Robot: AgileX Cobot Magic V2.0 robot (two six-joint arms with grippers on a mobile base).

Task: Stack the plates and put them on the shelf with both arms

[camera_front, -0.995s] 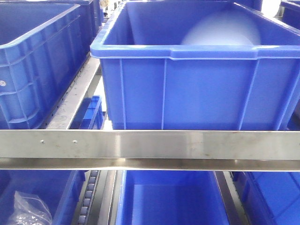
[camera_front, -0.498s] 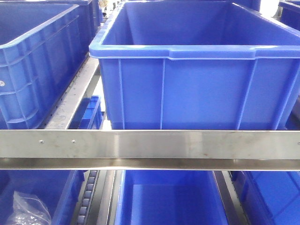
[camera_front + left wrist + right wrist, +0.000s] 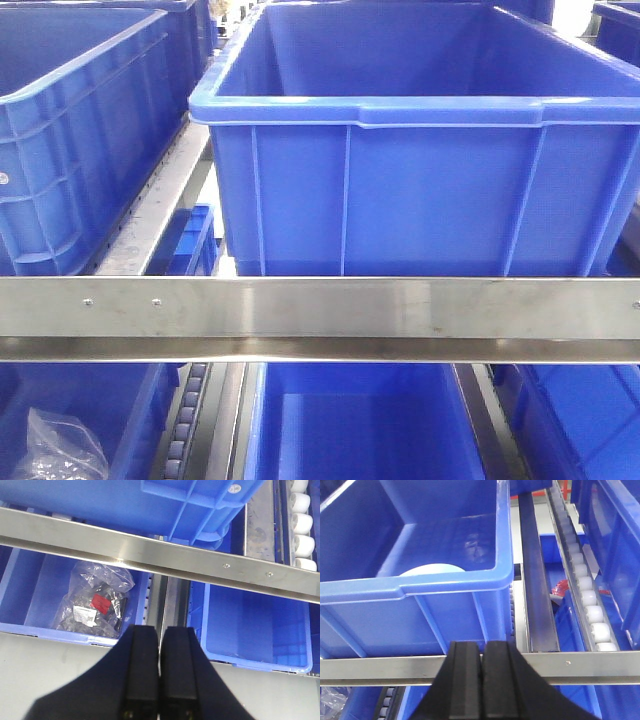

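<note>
plates (image 3: pixel 431 570): sitting down in the big blue bin (image 3: pixel 455 582) on the shelf – only a pale rim peeks over its wall
left gripper (image 3: pixel 160 672): jaws pressed together, empty
right gripper (image 3: pixel 481 680): same – closed on nothing, so looks like drop-off's done

Front cam sits close and level with the shelf rail (image 3: pixel 320 308), facing the blue bin (image 3: pixel 400 190), while both wrist cams look down past it, sharing that rail.
</note>
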